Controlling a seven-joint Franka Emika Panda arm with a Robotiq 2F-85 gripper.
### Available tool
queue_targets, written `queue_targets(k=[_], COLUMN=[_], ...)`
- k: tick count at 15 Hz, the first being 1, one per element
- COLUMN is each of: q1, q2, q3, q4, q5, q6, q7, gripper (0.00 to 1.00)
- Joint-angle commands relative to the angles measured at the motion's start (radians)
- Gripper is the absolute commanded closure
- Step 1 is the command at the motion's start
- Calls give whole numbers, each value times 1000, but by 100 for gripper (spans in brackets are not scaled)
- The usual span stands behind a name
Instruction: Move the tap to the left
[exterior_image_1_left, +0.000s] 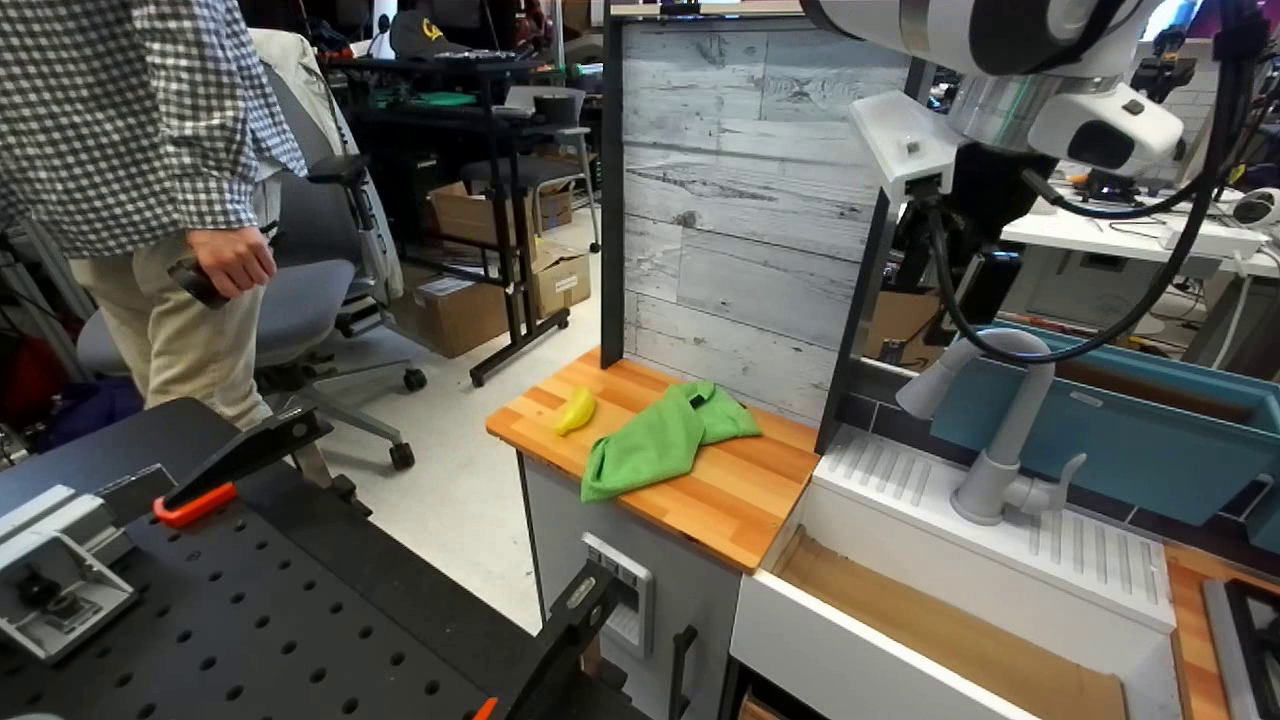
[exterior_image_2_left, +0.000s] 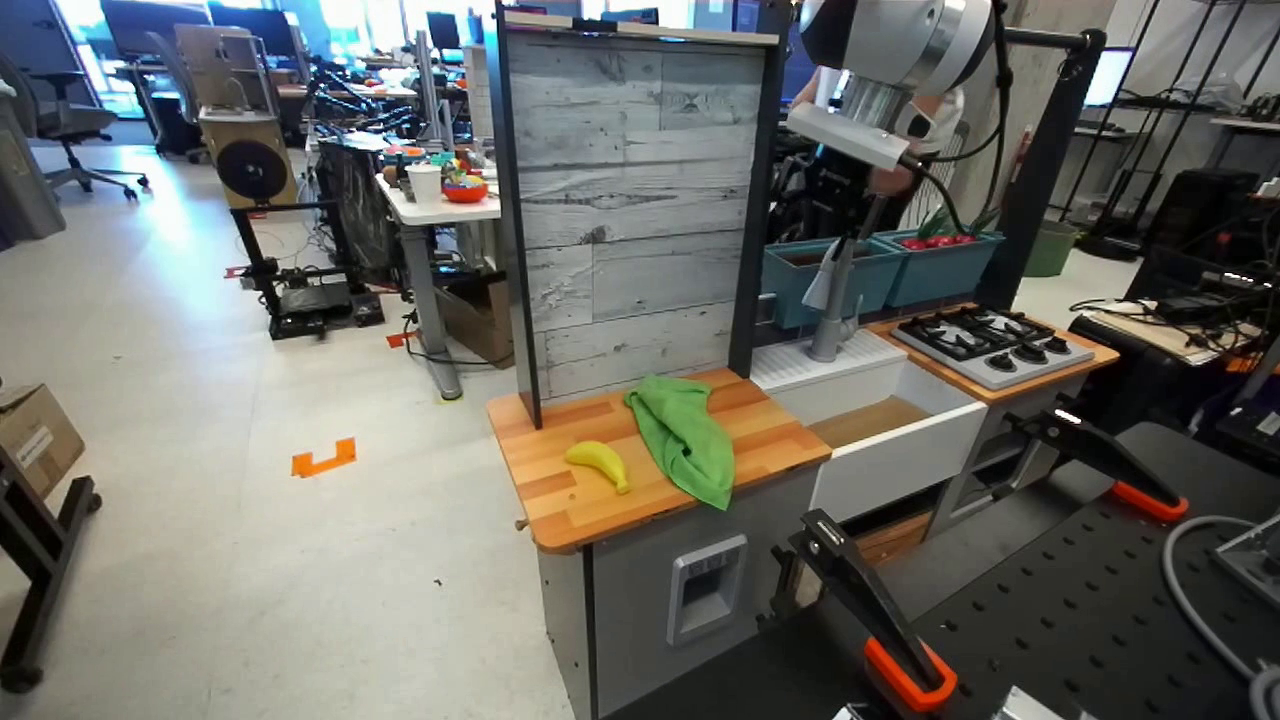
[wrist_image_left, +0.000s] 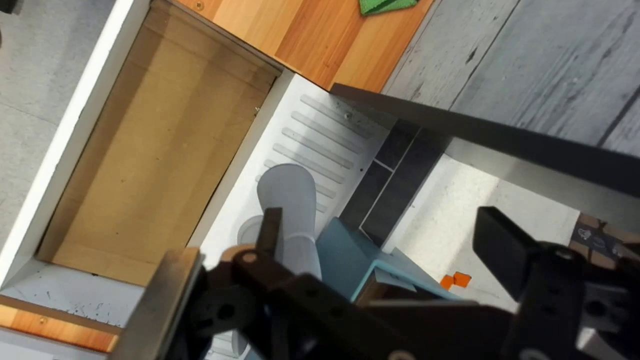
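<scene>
Wrist view, hand (wrist_image_left: 378, 232) spread near tap (wrist_image_left: 290, 192), white sink (wrist_image_left: 69, 130), wooden counter (wrist_image_left: 310, 42), grey floor (wrist_image_left: 30, 95).

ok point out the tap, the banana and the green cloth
Tap (exterior_image_1_left: 1017, 430): in an exterior view, on its upright pipe.
Banana (exterior_image_2_left: 602, 462): in an exterior view, on the middle of its curve.
Green cloth (exterior_image_2_left: 688, 440): in an exterior view, near its middle.

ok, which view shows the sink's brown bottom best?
Wrist view: it looks down on the brown bottom, large and nearly whole. Both exterior views show it at a slant, partly hidden behind the sink's front wall.
</scene>
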Motion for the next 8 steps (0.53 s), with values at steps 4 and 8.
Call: queue_targets(k=[4,8], q1=[-1,15], q2=[40,78], q3=[-42,-72], q4=[51,55], q5=[-26,-55], q6=[76,132], q7=[-1,15], gripper=[0,0])
